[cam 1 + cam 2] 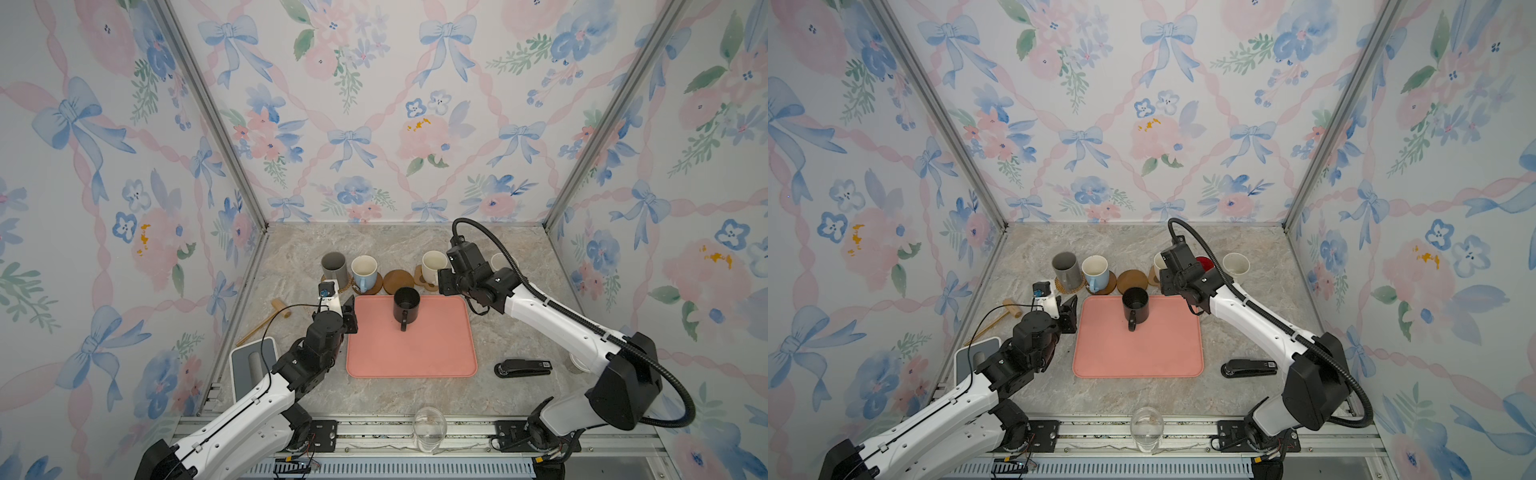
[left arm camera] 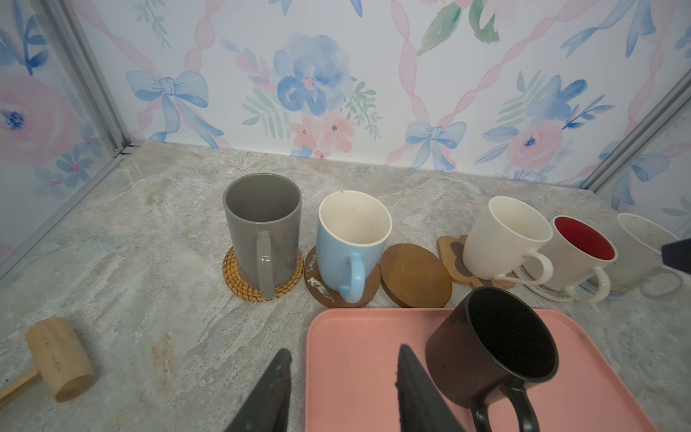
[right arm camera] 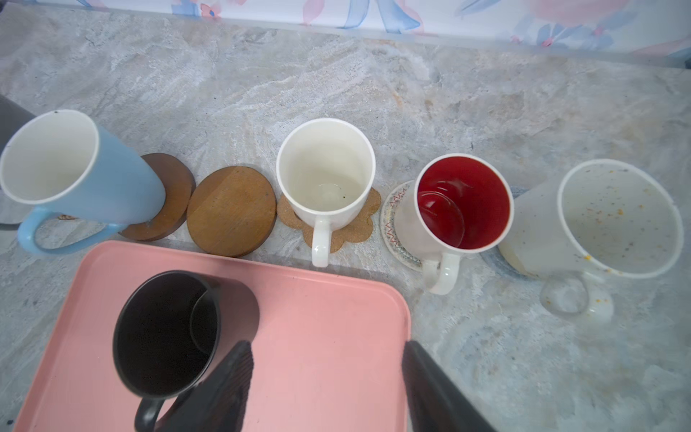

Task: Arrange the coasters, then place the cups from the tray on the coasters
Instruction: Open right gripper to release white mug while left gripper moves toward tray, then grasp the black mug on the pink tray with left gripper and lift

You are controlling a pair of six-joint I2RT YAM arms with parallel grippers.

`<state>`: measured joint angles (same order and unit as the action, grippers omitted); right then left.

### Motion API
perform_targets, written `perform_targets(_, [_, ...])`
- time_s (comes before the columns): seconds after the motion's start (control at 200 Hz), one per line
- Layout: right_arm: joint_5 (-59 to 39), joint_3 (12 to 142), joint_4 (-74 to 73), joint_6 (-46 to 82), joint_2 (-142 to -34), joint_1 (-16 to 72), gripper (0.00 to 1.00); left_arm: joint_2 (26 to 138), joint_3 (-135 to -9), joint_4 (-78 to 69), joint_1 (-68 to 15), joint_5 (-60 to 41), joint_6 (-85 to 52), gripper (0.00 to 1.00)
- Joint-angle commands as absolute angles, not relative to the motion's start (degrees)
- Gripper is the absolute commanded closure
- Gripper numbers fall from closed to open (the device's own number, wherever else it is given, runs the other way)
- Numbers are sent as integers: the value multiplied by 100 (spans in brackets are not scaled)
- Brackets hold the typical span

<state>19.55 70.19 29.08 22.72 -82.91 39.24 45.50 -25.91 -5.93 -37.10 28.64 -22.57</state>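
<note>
Standing upright near the salmon-pink tray's [image 1: 411, 357] far edge, handle toward the camera, the black mug [image 1: 406, 305] faces a bare brown round coaster [image 1: 398, 281] lying between the pale blue mug [image 1: 364, 272] and a cream-white mug [image 1: 433, 264]. Both grippers are empty, jaws parted: the right gripper [image 3: 325, 351] hovers at the tray's far right corner, arm stretched forward; the left gripper [image 2: 342, 353] hangs beside its far left corner.
</note>
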Motion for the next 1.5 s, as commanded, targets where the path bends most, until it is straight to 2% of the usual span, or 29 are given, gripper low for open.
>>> perform_targets(0.0, [2461, 6533, 2645, 2647, -7793, 4182, 31, 4596, -2794, -606, -3749, 2542, -2318, 58])
perform_targets(0.255, [2672, 6344, 2778, 2713, -6979, 4539, 28, 4871, -3007, -602, -3920, 2061, -2508, 58])
perform_targets(0.605, [2769, 5880, 2626, 2781, -6562, 4624, 26, 6322, -3955, 136, -4713, 2491, -2721, 58])
perform_targets(0.96, [2777, 5344, 2048, 2616, -6188, 4547, 20, 6776, -4182, 491, -5275, 2267, -3120, 57])
perform_targets(1.225, [2731, 5276, 1961, 2537, -6113, 4494, 18, 7154, -4555, 680, -5339, 2085, -3265, 54])
perform_targets(1.495, [2660, 5070, 1952, 2605, -5908, 4287, 17, 8027, -5020, 1004, -5339, 1833, -3398, 54])
